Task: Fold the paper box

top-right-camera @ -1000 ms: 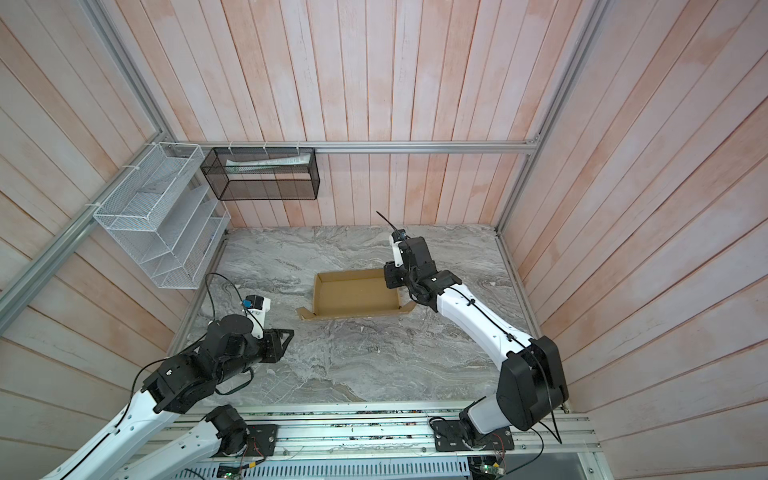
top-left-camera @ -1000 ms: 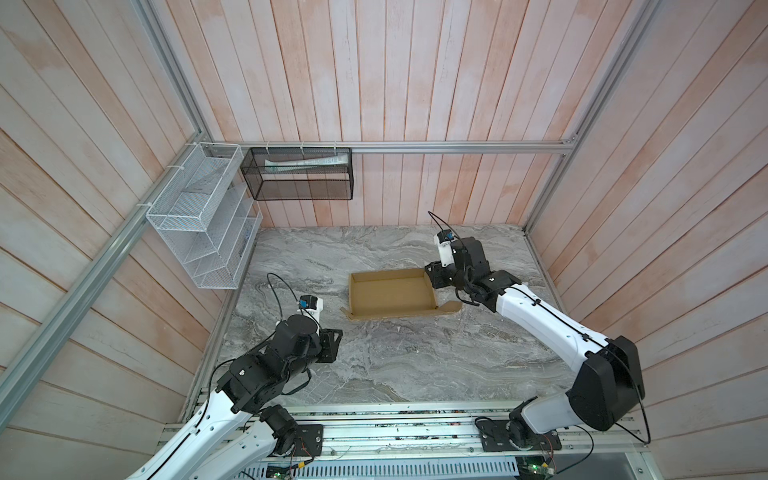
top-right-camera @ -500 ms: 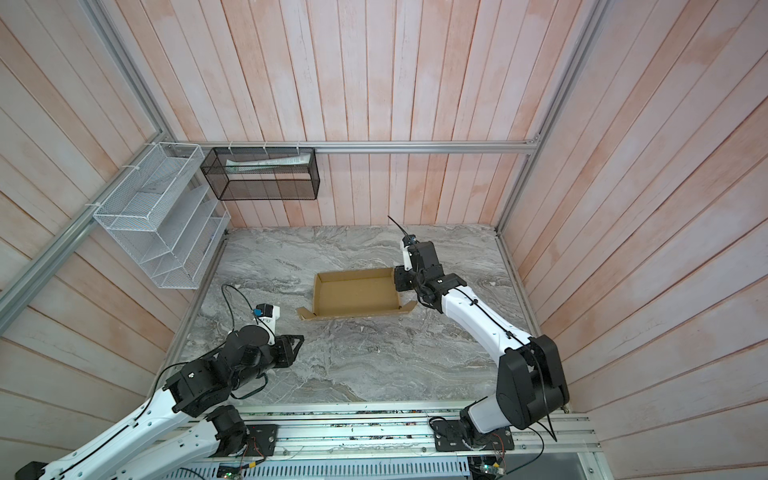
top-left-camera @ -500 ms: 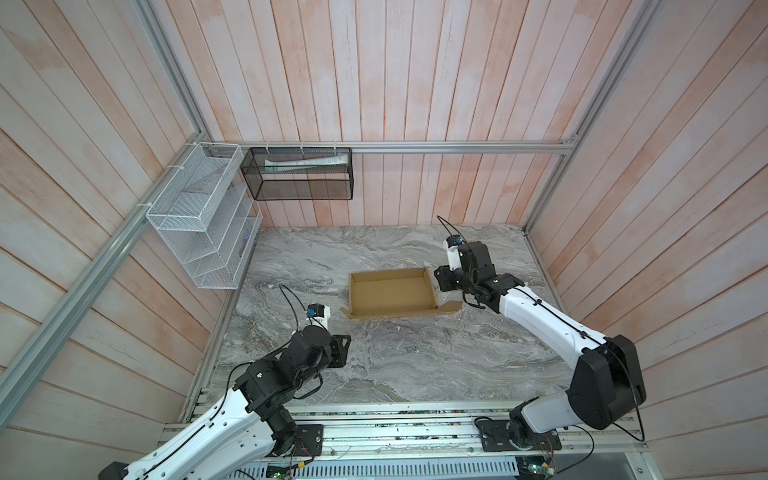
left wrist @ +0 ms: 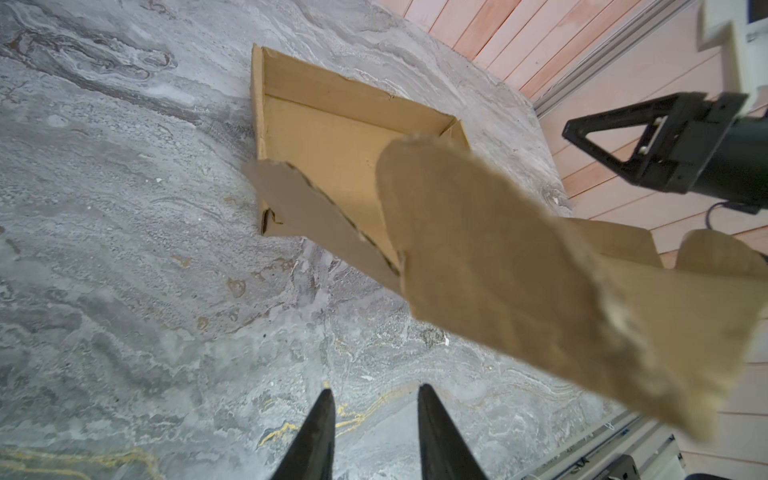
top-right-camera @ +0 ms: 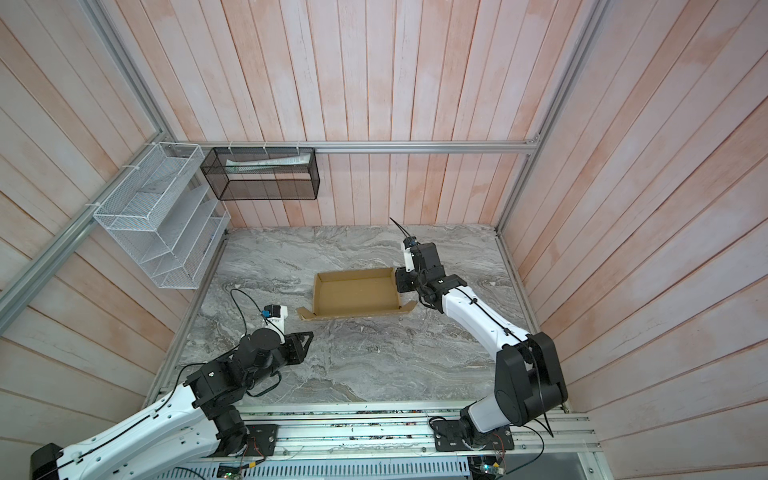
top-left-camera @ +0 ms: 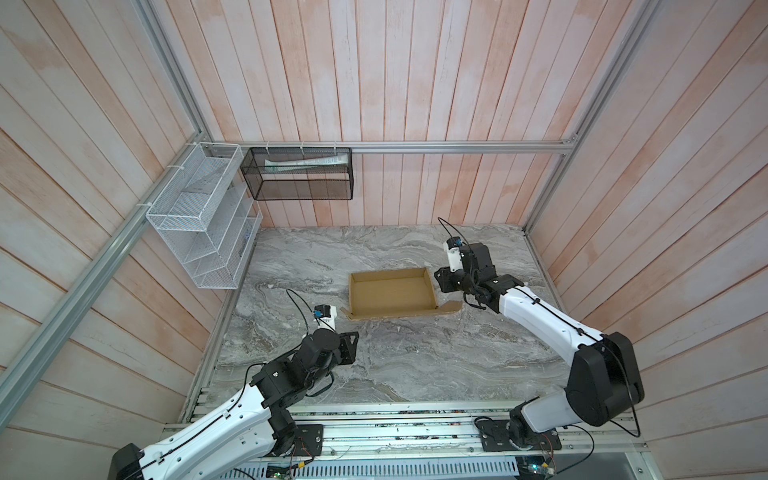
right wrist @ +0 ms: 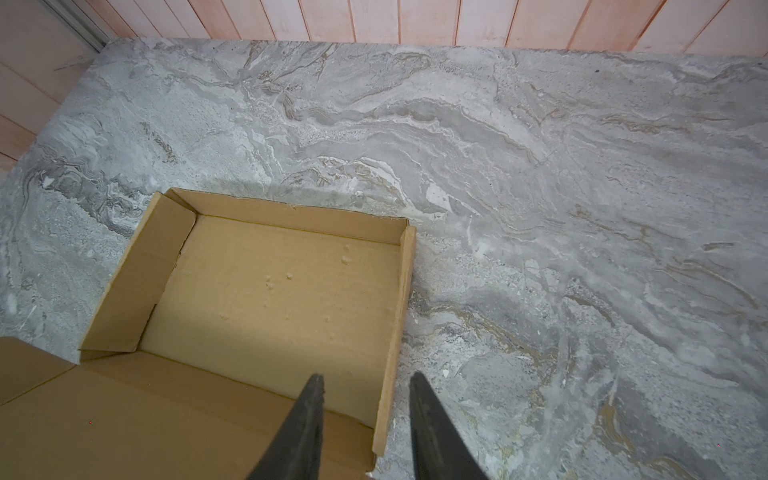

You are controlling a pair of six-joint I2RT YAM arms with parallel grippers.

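The paper box (top-left-camera: 390,291) (top-right-camera: 353,293) stands as a shallow open tan tray in the middle of the marble table, its lid flap (top-left-camera: 399,312) standing up at the front. My right gripper (top-left-camera: 439,282) (right wrist: 365,380) is open at the box's right end. It hovers above the side wall (right wrist: 397,316), without pinching it. My left gripper (top-left-camera: 354,347) (left wrist: 376,392) hovers open over bare marble, front-left of the box (left wrist: 332,141), holding nothing.
A white wire rack (top-left-camera: 203,232) hangs on the left wall and a black mesh basket (top-left-camera: 301,174) on the back wall. A metal rail (top-left-camera: 395,432) runs along the table's front. In the left wrist view a blurred tan shape (left wrist: 519,270) near the lens hides part of the box.
My left arm has reached forward and to the right, nearer the box's front-left corner. The right gripper has shifted slightly right to the box's right wall. The box has not moved.
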